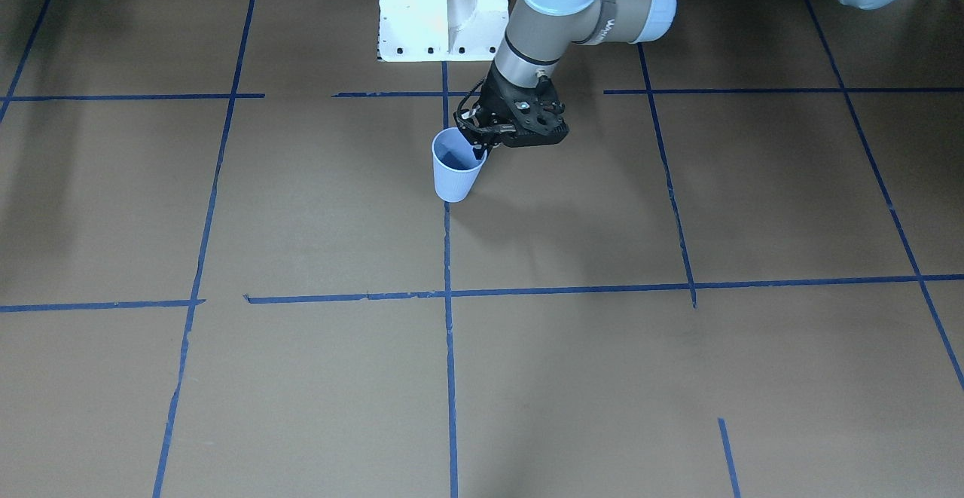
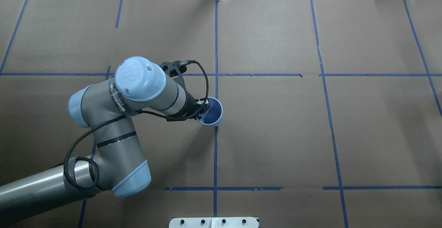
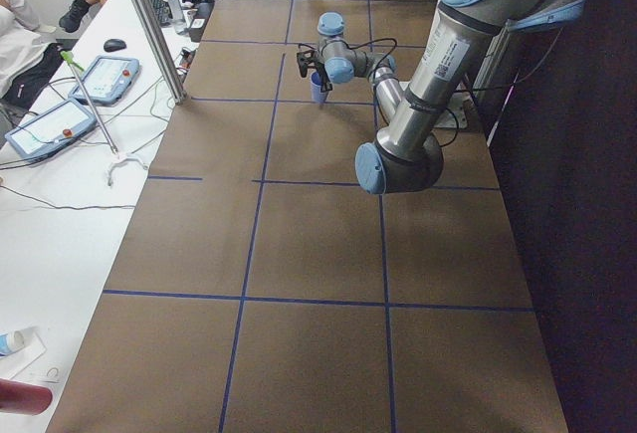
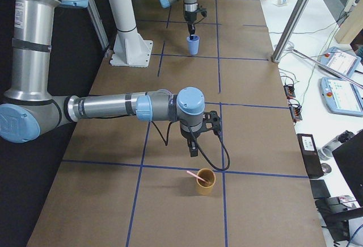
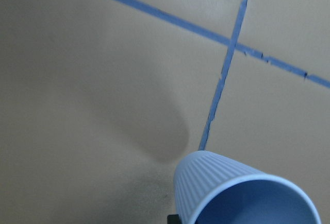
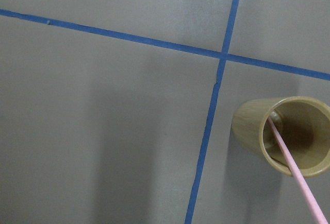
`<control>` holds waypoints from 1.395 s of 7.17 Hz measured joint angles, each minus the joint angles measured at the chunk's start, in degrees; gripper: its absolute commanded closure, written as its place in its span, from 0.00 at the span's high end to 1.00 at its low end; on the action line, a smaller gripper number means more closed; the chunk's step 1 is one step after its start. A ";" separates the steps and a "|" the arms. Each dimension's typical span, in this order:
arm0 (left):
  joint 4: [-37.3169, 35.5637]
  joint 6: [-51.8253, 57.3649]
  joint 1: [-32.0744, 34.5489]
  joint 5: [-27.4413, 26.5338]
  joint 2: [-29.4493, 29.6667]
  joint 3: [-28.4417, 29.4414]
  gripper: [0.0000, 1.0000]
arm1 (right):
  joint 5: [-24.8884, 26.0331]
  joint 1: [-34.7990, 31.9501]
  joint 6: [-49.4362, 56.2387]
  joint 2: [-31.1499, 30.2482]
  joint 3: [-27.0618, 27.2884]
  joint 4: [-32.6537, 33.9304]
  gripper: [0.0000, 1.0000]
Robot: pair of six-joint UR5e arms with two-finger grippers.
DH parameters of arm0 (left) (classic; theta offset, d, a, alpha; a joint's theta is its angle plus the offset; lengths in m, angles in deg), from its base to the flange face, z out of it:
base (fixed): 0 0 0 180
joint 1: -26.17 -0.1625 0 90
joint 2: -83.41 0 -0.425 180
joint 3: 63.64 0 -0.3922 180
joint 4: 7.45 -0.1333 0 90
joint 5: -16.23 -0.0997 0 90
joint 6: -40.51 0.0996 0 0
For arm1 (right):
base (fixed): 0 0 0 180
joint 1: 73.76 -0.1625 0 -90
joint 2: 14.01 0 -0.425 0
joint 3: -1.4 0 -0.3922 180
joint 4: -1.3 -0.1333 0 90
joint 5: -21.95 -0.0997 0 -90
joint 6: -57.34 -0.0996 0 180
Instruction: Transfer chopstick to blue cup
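The blue cup [image 1: 454,174] is held tilted near the table's middle just above a tape line, and also shows in the overhead view [image 2: 213,113] and left wrist view [image 5: 232,193]. My left gripper [image 1: 480,150] is at its rim, one finger inside, and looks shut on the cup wall [image 2: 205,106]. The pale pink chopstick [image 6: 296,172] leans in a tan cup [image 6: 255,126] far to my right [image 4: 195,175]. My right gripper [image 4: 193,151] hangs just above and beside that tan cup [image 4: 205,184]. I cannot tell whether it is open or shut.
The white robot base [image 1: 437,8] stands just behind the blue cup. Brown paper with dark blue tape lines [image 1: 449,257] covers the table. An operators' desk with tablets [image 3: 50,124] and a metal post [image 3: 149,25] lie beyond the far edge.
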 measured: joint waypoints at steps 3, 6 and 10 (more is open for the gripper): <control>0.00 0.21 -2.42 -3.48 0.43 1.11 1.00 | -3.03 0.02 -0.16 0.00 0.06 -0.06 1.00; -0.06 0.07 -1.90 -3.90 0.46 -1.30 1.00 | -4.27 -0.02 -1.24 0.19 0.07 -0.07 0.99; -0.05 -0.04 2.23 -3.29 -1.46 -6.63 1.00 | 5.61 -0.13 -1.84 4.67 -4.98 -0.07 0.93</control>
